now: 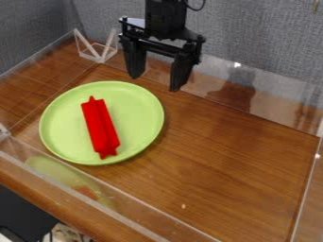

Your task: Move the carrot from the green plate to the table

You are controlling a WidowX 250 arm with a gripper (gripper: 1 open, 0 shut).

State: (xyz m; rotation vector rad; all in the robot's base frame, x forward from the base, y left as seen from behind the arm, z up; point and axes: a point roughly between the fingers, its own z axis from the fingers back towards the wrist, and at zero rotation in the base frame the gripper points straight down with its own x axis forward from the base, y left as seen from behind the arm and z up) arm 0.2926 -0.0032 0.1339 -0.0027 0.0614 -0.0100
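The carrot [98, 125], a bright red bar-shaped block, lies lengthwise near the middle of the green plate [139, 104]. That round lime-green plate rests on the left part of the table [240, 161], a glossy reddish-brown wood-grain top. My gripper [159, 79] hangs pointing down above the plate's far right rim, behind and to the right of the carrot. Its two black fingers stand wide open with nothing between them.
Low clear acrylic walls [76, 189] border the table on all sides. A small white wire-like stand [89, 44] sits in the far left corner. Bare wood stretches to the right of the plate.
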